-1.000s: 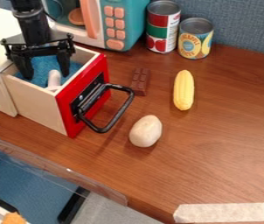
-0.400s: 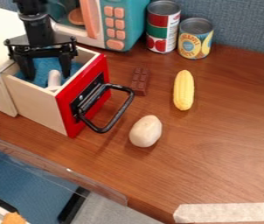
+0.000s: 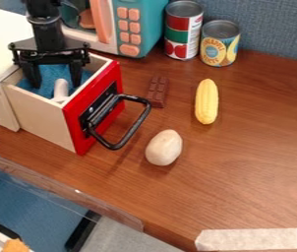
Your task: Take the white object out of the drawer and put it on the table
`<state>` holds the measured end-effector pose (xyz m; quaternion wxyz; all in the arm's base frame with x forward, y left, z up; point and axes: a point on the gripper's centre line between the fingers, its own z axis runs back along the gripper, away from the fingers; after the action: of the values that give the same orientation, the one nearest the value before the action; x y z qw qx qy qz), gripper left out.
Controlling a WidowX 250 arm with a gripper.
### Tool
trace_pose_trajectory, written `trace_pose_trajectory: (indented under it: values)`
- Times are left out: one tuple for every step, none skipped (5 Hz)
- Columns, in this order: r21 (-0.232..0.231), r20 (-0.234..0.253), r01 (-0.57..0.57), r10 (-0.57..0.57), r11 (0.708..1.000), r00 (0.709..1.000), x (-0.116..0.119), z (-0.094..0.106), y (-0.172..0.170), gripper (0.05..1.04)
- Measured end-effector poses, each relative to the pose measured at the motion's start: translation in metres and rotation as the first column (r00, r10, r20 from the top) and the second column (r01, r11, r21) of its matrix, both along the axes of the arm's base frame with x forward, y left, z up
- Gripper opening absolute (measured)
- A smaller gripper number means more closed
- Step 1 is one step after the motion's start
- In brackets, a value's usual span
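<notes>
Camera view, L to R. White cabinet point(image 3: 3, 47) just L of the tool point(image 3: 56, 85); open drawer point(image 3: 39, 113) juts out of it, directly under tool. Blue lining point(image 3: 50, 74) inside drawer. Tool at drawer mouth, pointing down, fingers wide apart, nothing gripped. White object point(image 3: 60, 90), approx. upright, in drawer on the lining, betw. the two fingers as seen from cam; contact w/ either finger can't be told.

Drawer's red front point(image 3: 116, 76) R of tool, black handle point(image 3: 136, 126) sticking out farther R & nearer cam. Toy microwave point(image 3: 141, 24), teal w/ pink buttons, behind tool & to R.

Choc. bar point(image 3: 157, 91) R of tool, near handle. Pale egg-shaped item point(image 3: 164, 147) on desk point(image 3: 243, 187), R of tool & well nearer cam. Red/green can point(image 3: 183, 32) R & behind tool; yellow-label can point(image 3: 219, 44) just R of that one. Corn cob point(image 3: 207, 102) lengthwise, well R of tool. Tape strips point(image 3: 256, 239) along desk edges, far R & nearer cam.
</notes>
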<state>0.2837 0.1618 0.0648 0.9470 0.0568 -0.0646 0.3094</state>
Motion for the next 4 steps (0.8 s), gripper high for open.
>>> trace_pose_trajectory:
  values:
    - [0.003, -0.008, 0.002, -0.002, 1.0, 1.0, 0.0, -0.0022, 0.0011, 0.759]
    - [0.004, -0.008, -0.001, 0.001, 1.0, 1.0, 0.0003, -0.0023, 0.0014, 0.451]
    - [0.011, -0.007, -0.005, 0.005, 1.0, 1.0, 0.0006, -0.003, 0.0027, 0.201]
    - [0.016, -0.004, -0.008, 0.008, 1.0, 1.0, 0.0009, -0.0032, 0.0034, 0.068]
